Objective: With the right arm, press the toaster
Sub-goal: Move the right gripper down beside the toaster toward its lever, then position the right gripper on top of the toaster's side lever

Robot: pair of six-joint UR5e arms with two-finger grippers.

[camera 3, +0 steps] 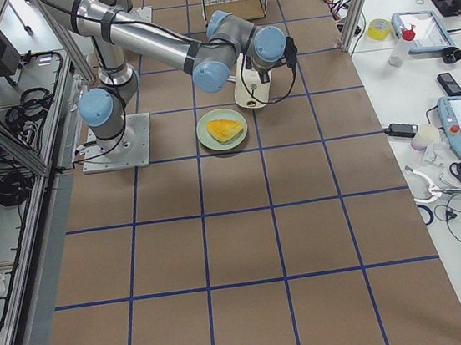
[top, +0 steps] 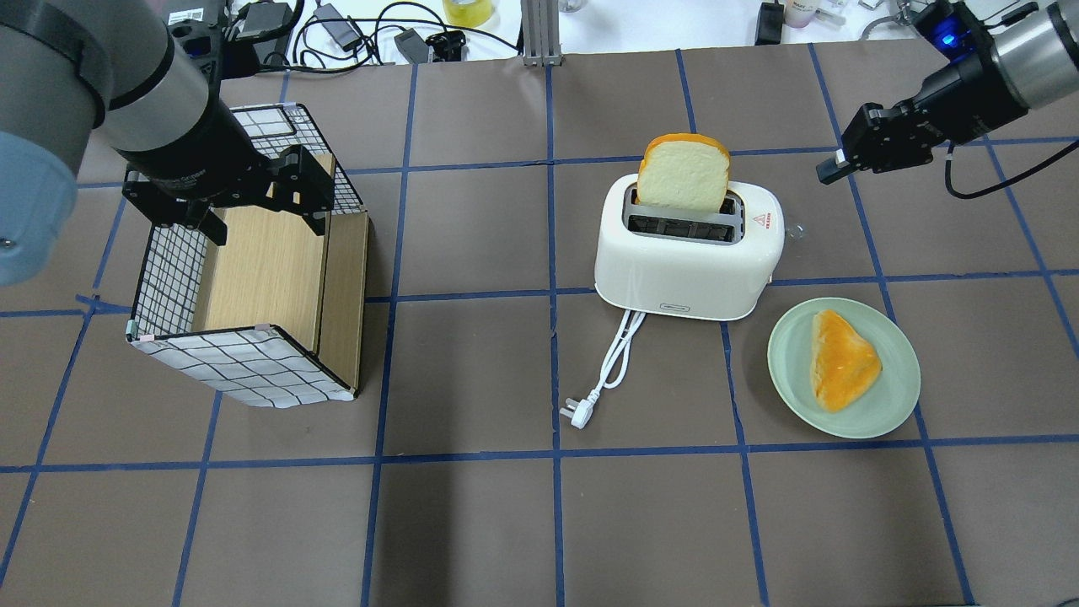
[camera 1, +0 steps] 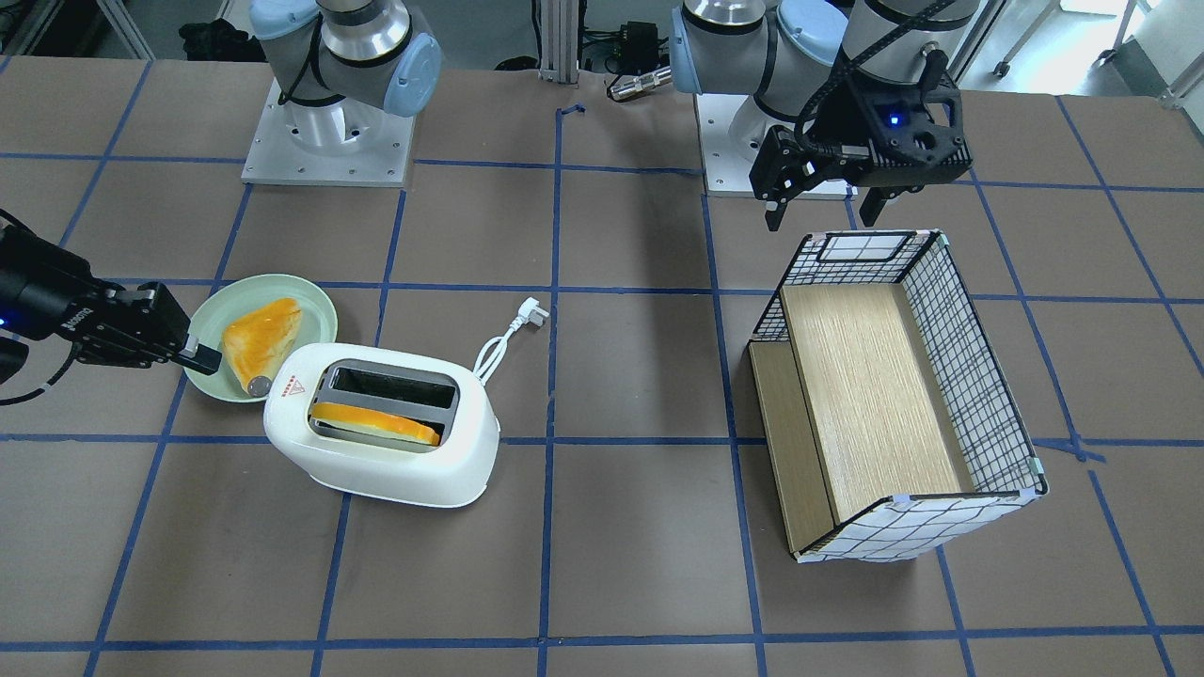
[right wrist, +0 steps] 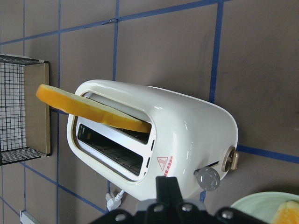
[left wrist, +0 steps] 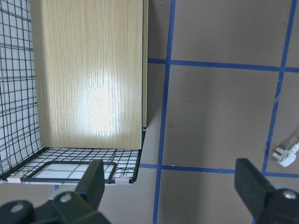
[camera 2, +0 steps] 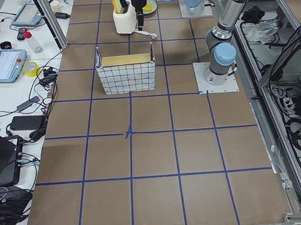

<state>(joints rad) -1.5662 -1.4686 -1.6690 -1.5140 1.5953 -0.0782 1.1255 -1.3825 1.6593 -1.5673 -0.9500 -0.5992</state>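
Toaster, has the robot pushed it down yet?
Not yet, it seems. Done: a bread slice stands in a slot of the toaster, sticking up high. In hand: the right gripper, jaws shut, hovers near the toaster's lever end without touching it. Left: press the lever down.

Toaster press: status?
Right gripper shut, beside the toaster, not touching. Left gripper open at the basket. Bread slice sticking up from one slot. Nothing between.
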